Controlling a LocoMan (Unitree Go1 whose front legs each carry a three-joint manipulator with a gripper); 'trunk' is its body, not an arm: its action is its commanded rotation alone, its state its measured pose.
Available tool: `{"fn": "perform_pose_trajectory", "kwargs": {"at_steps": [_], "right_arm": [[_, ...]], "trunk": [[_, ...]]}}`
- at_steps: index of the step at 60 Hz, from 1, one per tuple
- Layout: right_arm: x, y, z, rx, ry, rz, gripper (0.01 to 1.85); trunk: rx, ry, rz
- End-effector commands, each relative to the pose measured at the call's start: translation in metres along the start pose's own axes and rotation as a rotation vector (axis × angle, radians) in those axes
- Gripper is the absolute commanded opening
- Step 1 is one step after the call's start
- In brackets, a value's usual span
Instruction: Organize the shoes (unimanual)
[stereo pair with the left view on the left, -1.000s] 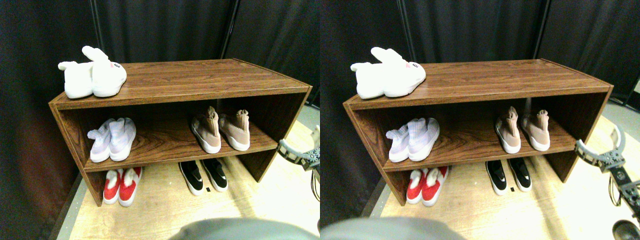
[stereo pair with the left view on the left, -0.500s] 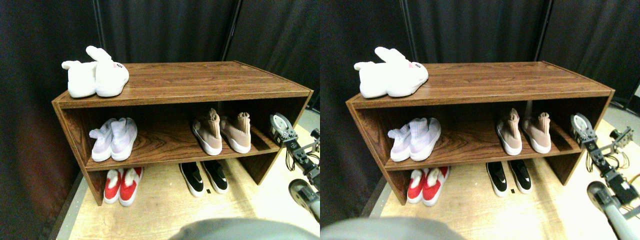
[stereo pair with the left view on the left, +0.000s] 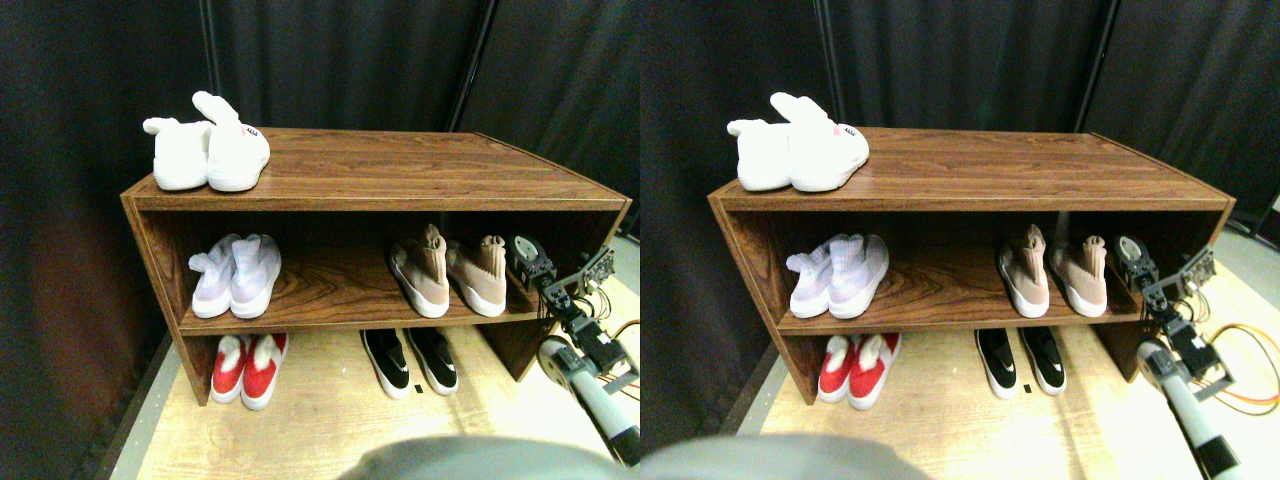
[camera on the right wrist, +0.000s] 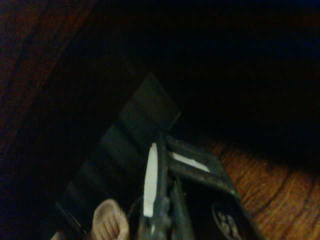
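Dark curtains (stereo pair with the left view on the left: 400, 60) back a wooden shoe rack (stereo pair with the left view on the left: 380, 170) at frame centre. Tan sock sneakers (stereo pair with the left view on the left: 450, 272) sit on its middle shelf, right of centre; black slip-ons (stereo pair with the left view on the left: 410, 362) lie on the floor below. Right gripper (stereo pair with the left view on the left: 530, 262) hovers just beside the tan pair; I cannot tell whether its jaws are spread.

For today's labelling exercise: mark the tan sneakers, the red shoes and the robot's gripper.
tan sneakers (stereo pair with the left view on the left: 448, 275), stereo view, inner shoe's side.
red shoes (stereo pair with the left view on the left: 247, 368), stereo view, between toes.
right gripper (stereo pair with the left view on the left: 533, 262), stereo view, jaw frame.
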Motion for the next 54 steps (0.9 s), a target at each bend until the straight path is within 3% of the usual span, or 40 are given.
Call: {"fn": "perform_pose_trajectory", "kwargs": {"at_steps": [1, 28, 54], "right_arm": [[0.003, 0.004, -0.004, -0.005, 0.026, 0.010, 0.06], [-0.002, 0.013, -0.029, -0.004, 0.110, 0.020, 0.06], [-0.011, 0.026, -0.054, 0.039, 0.107, 0.007, 0.06]], "trunk": [[-0.021, 0.020, 0.022], [-0.035, 0.029, 0.039], [-0.046, 0.031, 0.049]]}}
